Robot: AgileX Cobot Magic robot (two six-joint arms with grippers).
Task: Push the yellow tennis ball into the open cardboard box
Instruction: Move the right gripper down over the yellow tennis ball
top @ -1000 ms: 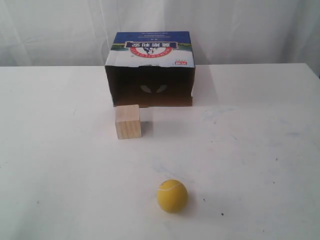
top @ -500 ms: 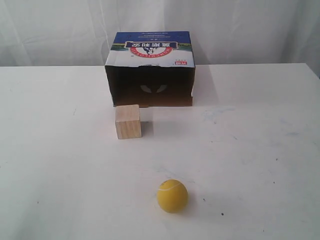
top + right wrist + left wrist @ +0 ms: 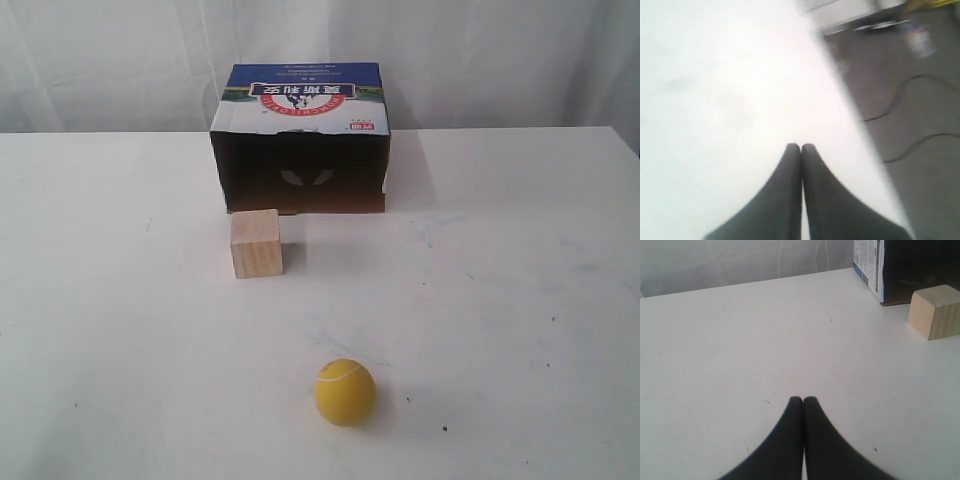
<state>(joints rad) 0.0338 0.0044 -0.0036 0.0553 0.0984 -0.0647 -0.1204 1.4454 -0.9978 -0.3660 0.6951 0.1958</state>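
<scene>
Facing the yellow tennis ball [image 3: 345, 392], the open cardboard box [image 3: 300, 165] lies well beyond the left gripper [image 3: 803, 400]. That one and the right gripper [image 3: 800, 147] are pressed closed, empty, seemingly for pushing

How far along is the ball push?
Done: nothing; the yellow tennis ball sits on the table, well short of the open cardboard box. In hand: nothing; left gripper and right gripper are shut and empty. Left: the whole push into the box.

Left hand [image 3: 803, 400] and right hand [image 3: 800, 147]: smooth matte black fingers [image 3: 785, 440], broad-based, tapered to rounded tips.
</scene>
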